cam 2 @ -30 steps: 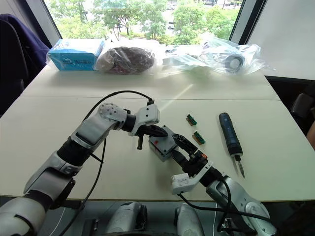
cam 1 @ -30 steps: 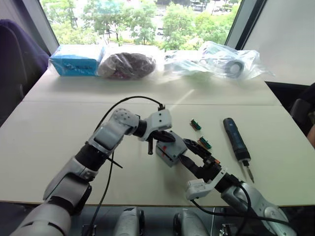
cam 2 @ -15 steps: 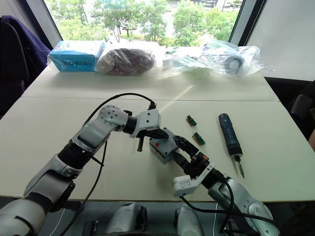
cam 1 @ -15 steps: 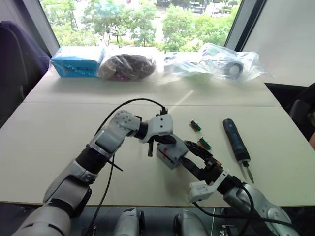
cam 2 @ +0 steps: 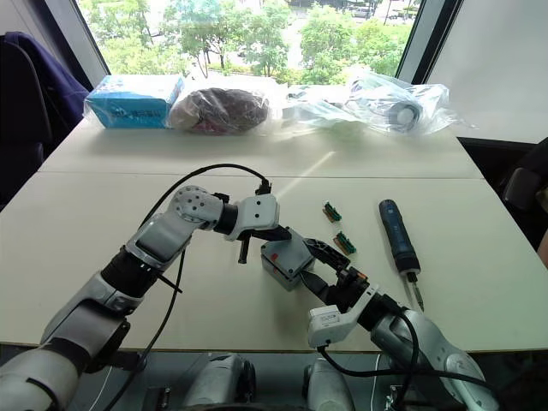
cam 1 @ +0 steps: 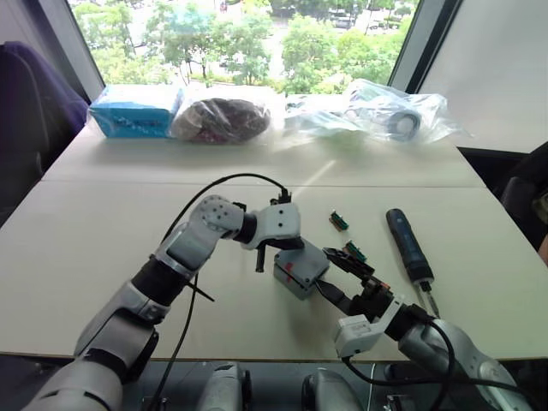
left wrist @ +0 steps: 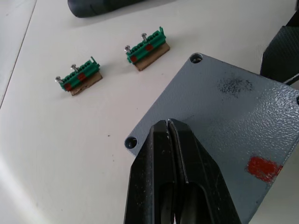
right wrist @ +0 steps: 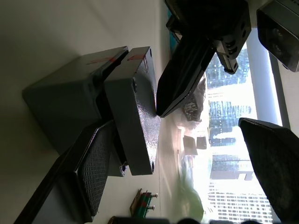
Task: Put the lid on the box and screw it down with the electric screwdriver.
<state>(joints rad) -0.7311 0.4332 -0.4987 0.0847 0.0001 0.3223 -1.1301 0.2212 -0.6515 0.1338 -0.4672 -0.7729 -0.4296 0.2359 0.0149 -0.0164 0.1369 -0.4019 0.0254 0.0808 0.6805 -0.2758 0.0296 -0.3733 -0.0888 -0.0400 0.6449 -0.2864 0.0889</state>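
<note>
Lid (left wrist: 219, 116) sits on the box (right wrist: 65, 105); my left gripper (left wrist: 169, 125), fingers closed, presses it; right gripper (cam 2: 318, 257) seemingly spread around it.

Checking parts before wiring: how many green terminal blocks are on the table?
2. One green terminal block lies farther from the robot; the other lies nearer, between the lid and the electric screwdriver.

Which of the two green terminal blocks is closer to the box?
The nearer green block, the one lying closer to the robot. It sits just right of the box, by the right gripper. The other block lies farther back on the table, toward the window.
</note>
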